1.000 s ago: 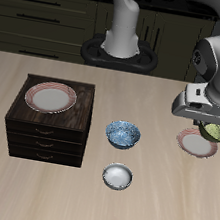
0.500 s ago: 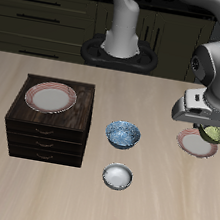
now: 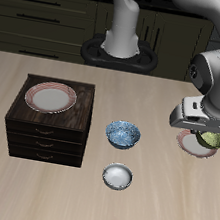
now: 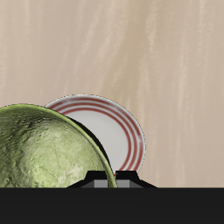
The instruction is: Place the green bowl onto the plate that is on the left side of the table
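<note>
Tool (image 3: 208, 132) grasping the green bowl (image 4: 42, 147) by its rim, tilted above the plate (image 4: 114, 131).

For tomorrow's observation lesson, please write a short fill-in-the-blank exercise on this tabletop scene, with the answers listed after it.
1. The gripper holds the ____ bowl over a plate.
2. That plate's rim is pinkish-____.
3. A second, similar plate lies on top of the dark wooden ____.
4. The blue patterned bowl sits farther back than the plain ____ bowl.

Answers: green; red; drawer cabinet; white
</note>
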Motion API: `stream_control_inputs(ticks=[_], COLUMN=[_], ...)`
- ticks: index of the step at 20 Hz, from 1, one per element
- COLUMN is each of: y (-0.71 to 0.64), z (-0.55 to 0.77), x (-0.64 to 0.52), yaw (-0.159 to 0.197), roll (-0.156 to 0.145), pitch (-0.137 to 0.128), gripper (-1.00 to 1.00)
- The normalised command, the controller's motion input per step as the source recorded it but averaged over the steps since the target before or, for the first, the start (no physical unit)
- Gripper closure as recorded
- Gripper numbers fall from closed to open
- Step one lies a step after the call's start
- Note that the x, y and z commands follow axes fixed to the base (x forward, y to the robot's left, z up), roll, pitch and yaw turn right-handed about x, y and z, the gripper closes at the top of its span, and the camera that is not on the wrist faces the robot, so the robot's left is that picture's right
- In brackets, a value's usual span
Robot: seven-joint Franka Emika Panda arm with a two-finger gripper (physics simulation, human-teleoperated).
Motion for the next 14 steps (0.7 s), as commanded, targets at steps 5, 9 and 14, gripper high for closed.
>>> stream_control_inputs(ticks=[5,9,14], y=[-0.04,-0.02,-0.03], z=[-0.12,0.00,0.00], x=[-0.04,-0.08,-0.05], yaw=[-0.002,0.005,0.011], roll=[-0.006,0.002,0.000], pitch=[0.041,0.002,-0.004], gripper=[-1.00,-1.00,-1.00])
